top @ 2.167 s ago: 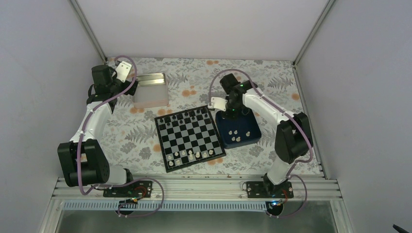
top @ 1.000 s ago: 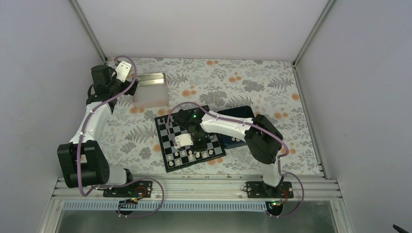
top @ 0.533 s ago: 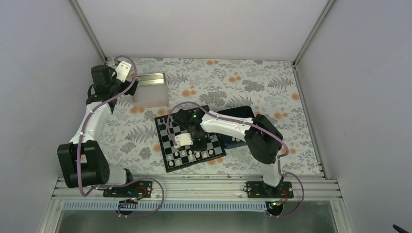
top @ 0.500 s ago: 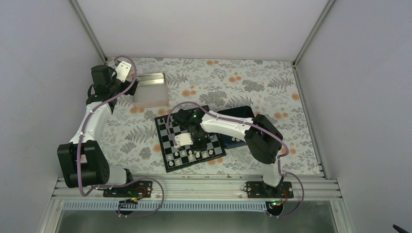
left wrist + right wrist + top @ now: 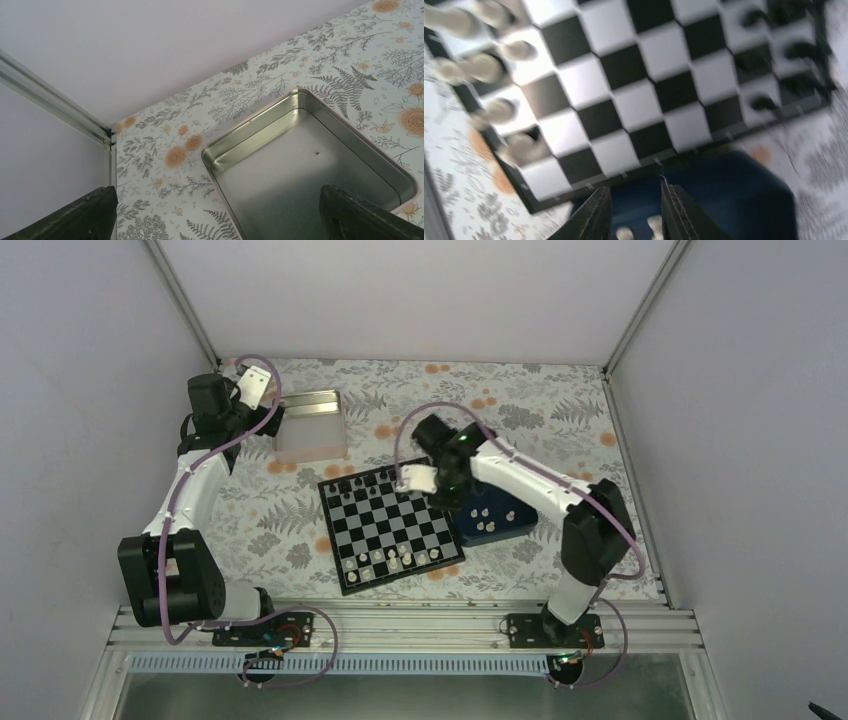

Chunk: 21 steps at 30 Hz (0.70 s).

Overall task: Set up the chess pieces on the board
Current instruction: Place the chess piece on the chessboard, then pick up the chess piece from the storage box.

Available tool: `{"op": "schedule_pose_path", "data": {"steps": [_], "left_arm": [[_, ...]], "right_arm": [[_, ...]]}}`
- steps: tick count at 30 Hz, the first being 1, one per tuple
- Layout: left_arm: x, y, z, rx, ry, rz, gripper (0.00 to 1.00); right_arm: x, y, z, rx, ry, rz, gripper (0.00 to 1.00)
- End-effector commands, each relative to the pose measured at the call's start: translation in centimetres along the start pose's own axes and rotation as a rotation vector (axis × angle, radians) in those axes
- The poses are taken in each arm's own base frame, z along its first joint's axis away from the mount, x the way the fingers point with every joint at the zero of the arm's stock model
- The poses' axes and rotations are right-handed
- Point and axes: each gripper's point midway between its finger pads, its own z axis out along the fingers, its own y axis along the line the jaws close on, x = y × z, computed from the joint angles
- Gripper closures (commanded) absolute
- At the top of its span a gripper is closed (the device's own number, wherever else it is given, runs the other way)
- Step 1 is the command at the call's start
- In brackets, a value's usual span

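Over the seam where the board [image 5: 390,525] meets the dark blue tray [image 5: 520,527], I have the right gripper [image 5: 636,189] hanging with its fingers a narrow slit apart and nothing between them. I read that as lining up for another of the chess pieces [image 5: 393,561], some of which stand on the near ranks while a few lie loose in the tray. Left gripper [image 5: 216,192] sits clear above the silver tin [image 5: 250,131] with fingers spread wide, and a floral cloth [image 5: 520,410] covers the table inside plain pale walls [image 5: 400,300].
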Motion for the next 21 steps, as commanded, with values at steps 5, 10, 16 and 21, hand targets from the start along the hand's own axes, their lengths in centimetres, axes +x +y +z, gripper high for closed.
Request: {"op": "schedule_pose_path", "data": {"steps": [5,10,16,21], "left_arm": [[-1.6,0.5,-0.8,-0.007,-0.044,0.012,0.0],[-1.3,0.4,-0.4,-0.003,-0.035,0.01,0.0],[-1.1,0.5,-0.1,-0.002,-0.027,0.009,0.0],[-0.9,0.5,-0.1,-0.004,-0.022,0.01,0.0]], "right_arm": [[9.0,-3.8,1.0,0.007,0.088,0.207,0.71],[10.9,-3.4,2.6,-0.025,0.114,0.248,0.69],[11.4,-3.3,4.6,-0.049,0.132,0.257,0.68],[11.9,-3.7,5.7,-0.057,0.147,0.267,0.67]]}}
